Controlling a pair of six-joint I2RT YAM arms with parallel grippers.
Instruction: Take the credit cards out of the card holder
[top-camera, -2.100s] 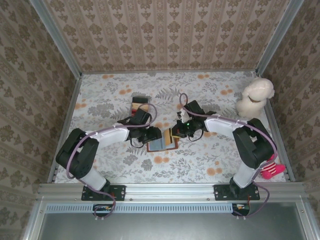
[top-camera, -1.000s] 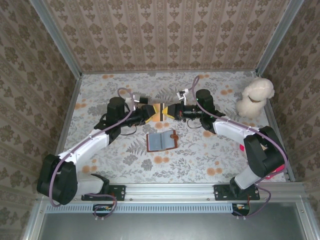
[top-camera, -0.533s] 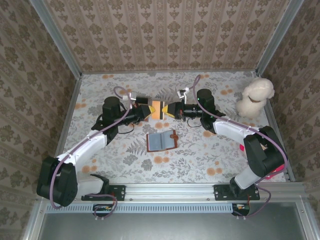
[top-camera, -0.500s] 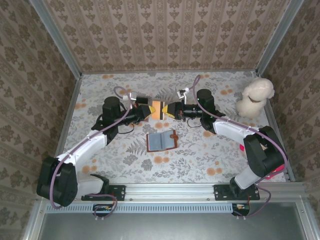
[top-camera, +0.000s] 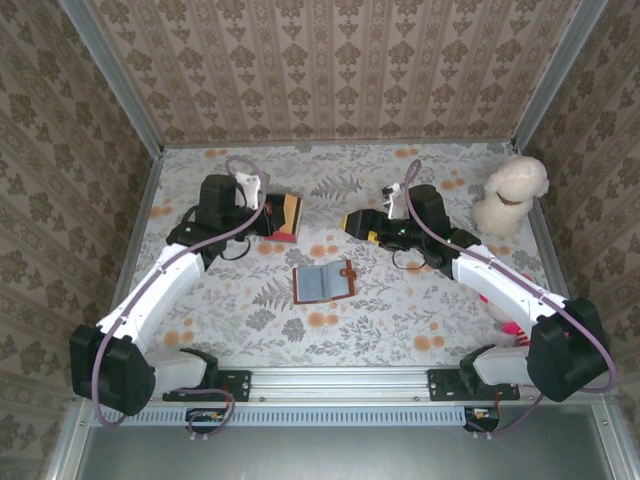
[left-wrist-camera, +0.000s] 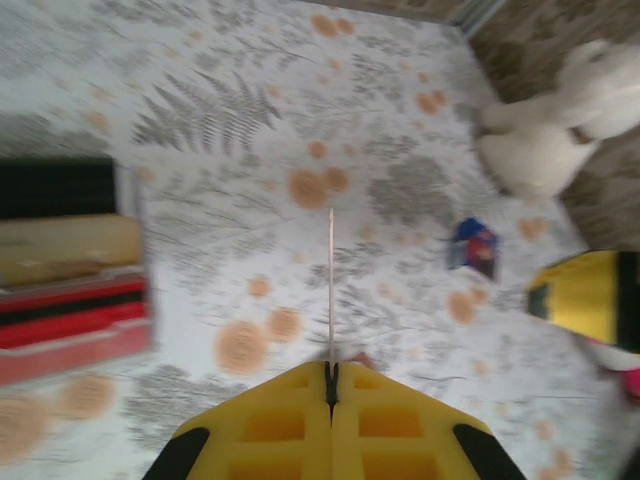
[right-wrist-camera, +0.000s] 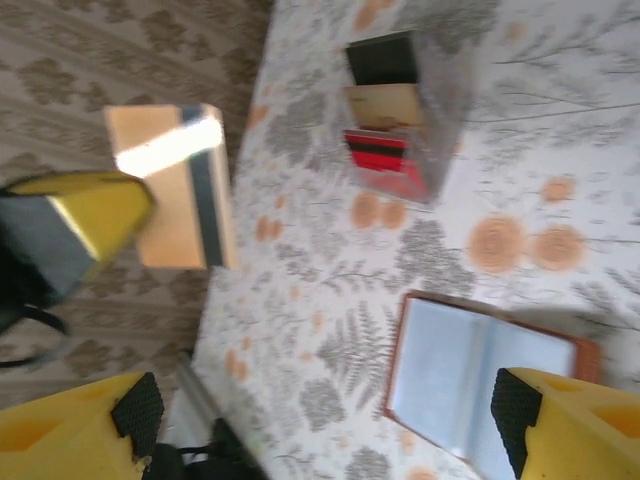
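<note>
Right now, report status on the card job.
Left end effector shut on tan-orange card, near striped box. Right end effector open, empty. Card holder lies open on table, unobstructed.

A floral-print surface (top-camera: 400, 320) fills the floor of the booth, with patterned wallpaper walls (top-camera: 330, 70) around it. A white plush toy (top-camera: 510, 195) sits in the far right corner, close to the wall. Well apart from it, on the far left part, stands a box (top-camera: 285, 215) striped red, cream and black. A small pink thing (top-camera: 512, 325) peeks out near the right edge, partly hidden.
</note>
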